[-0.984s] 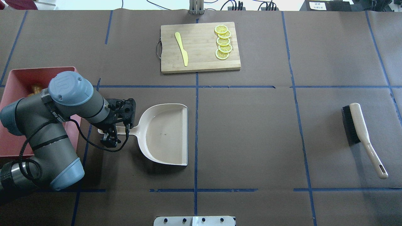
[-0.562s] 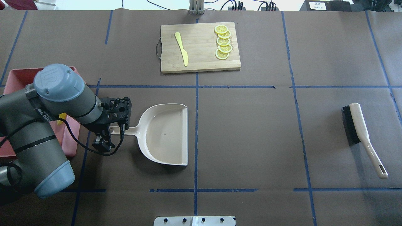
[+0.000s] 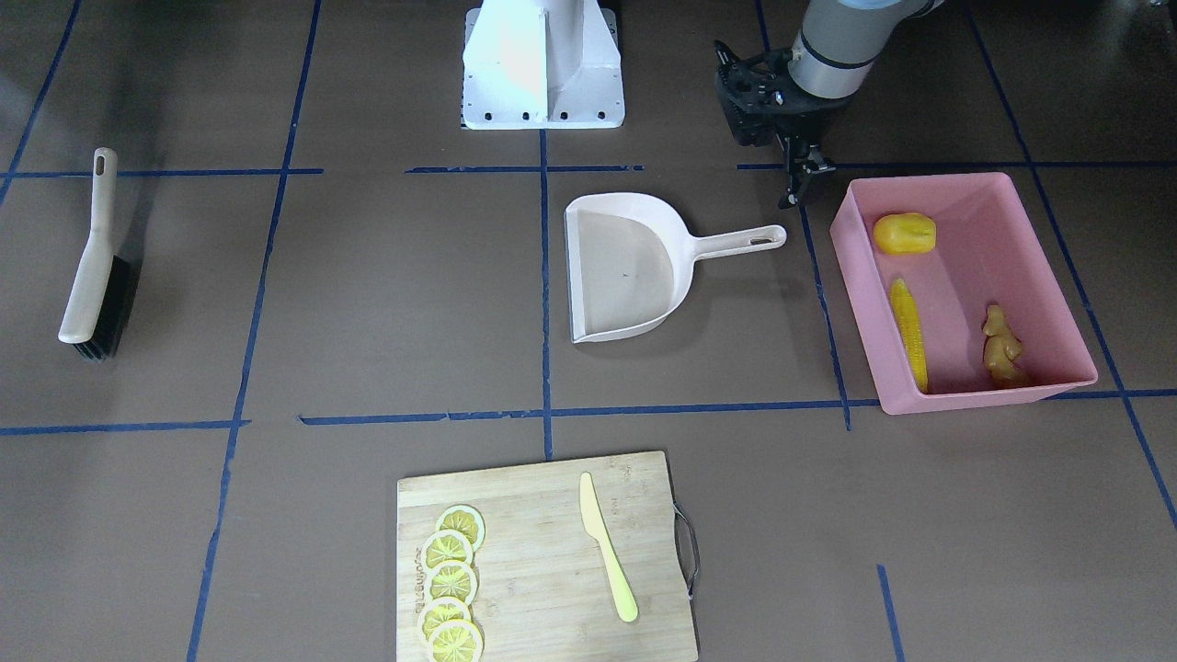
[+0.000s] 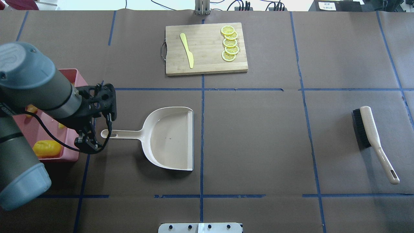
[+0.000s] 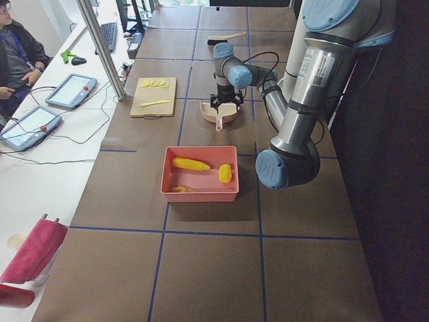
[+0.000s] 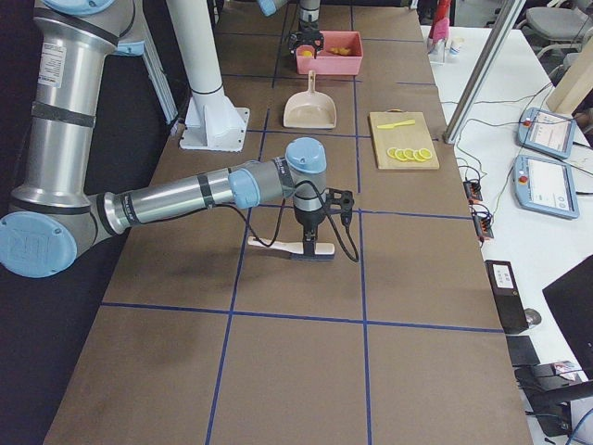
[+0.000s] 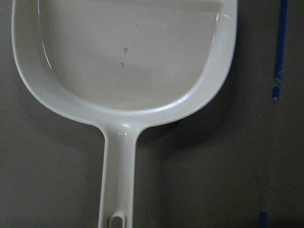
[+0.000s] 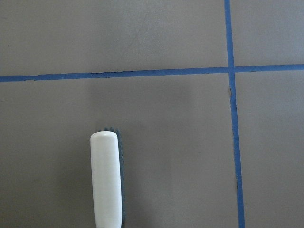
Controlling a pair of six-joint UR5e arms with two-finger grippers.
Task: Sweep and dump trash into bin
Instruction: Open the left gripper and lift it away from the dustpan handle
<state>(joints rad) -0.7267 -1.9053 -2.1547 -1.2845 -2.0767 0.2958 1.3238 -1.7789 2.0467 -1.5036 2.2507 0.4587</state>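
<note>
Trash (image 3: 908, 331) lies in the bin (image 3: 975, 397); left end effector (image 4: 87, 145): open; right end effector (image 6: 311, 241): open or closed, unclear.

Brown table (image 4: 258, 136) — blue tape grid (image 4: 255, 89), white side desk (image 5: 47, 188) — tablets (image 5: 70, 90)

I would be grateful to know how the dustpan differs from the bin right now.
The dustpan is beige with a handle; the bin is pink, with taller walls. The dustpan lies empty; the bin holds corn, ginger and a yellow lump. Both rest on the table.
</note>
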